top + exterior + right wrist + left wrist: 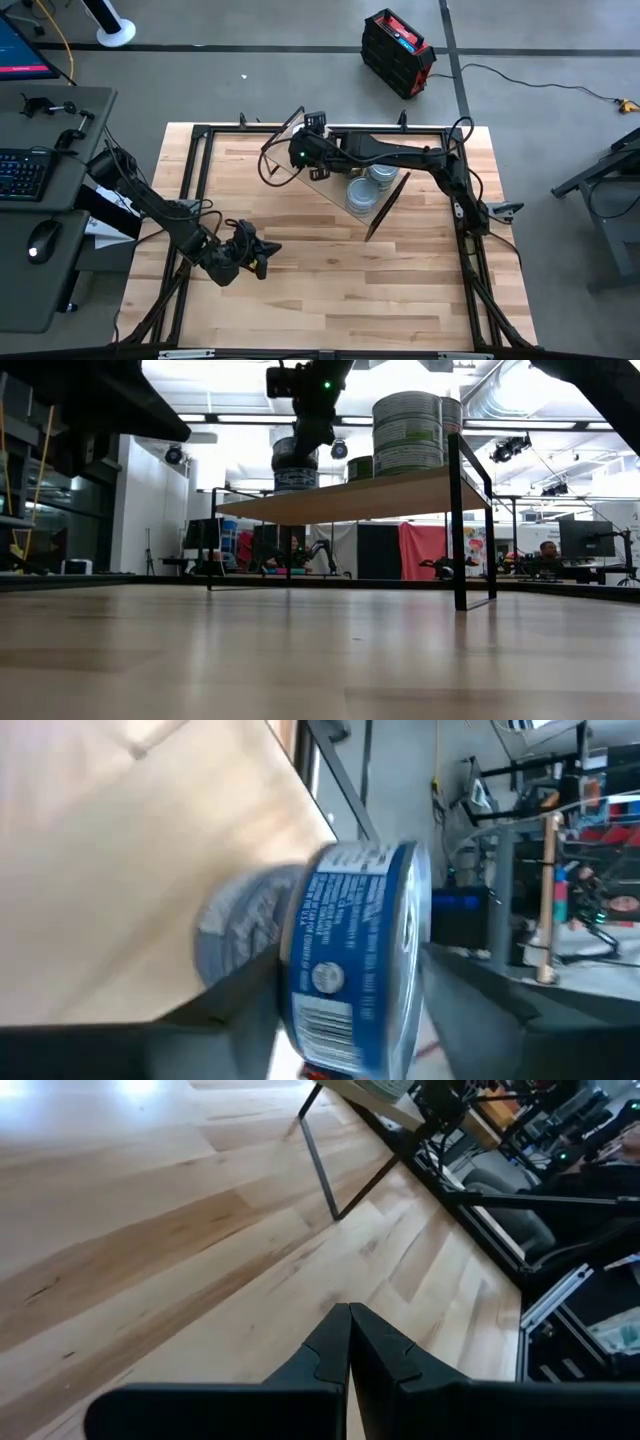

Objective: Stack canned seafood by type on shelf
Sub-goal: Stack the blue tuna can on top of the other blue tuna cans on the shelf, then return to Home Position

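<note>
The left gripper (262, 250) waits low over the plank table (330, 300), on its near left part, with its two fingers (345, 1345) pressed together and nothing between them. In the left wrist view, only bare wood lies before its tips, and farther off a black leg of the shelf (322, 1155) stands on the planks.

The right gripper (312, 160) is over the left end of the shelf (330, 500), well apart from the left one. In the right wrist view a blue-labelled tin (355, 960) sits between its fingers (230, 995), with a grey tin (240, 920) directly beyond it against the shelf board. I cannot tell if the fingers press the blue tin or stand just off its sides. In the low view this gripper (305, 435) comes down from above onto a short stack of tins (295, 468).

Farther to the right of this gripper, on the same shelf, stand taller stacks of cans (407, 430); from above their silver-blue tops (368, 188) show.

Beyond the table, a person (547, 550) sits in the room.
</note>
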You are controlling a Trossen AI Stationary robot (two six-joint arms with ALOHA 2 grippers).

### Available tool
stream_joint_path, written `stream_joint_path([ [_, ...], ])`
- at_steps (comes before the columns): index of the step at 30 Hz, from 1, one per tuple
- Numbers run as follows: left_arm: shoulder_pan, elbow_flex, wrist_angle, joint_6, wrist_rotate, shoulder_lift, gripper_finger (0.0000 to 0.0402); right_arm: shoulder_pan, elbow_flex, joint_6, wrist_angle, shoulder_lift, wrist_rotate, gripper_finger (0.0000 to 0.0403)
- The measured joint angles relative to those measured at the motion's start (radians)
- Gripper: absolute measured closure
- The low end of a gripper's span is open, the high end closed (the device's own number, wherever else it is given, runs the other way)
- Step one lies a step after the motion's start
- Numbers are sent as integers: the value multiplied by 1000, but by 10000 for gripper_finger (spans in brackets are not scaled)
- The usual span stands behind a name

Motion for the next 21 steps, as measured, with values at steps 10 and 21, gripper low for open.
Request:
stream_joint_path([
  [10, -6, 0, -3, -10, 22, 0, 401, -6, 4, 35, 2, 0, -16, 122],
  [21, -22, -1, 13, 62, 31, -41, 401, 20, 4, 54, 25, -31, -44, 120],
])
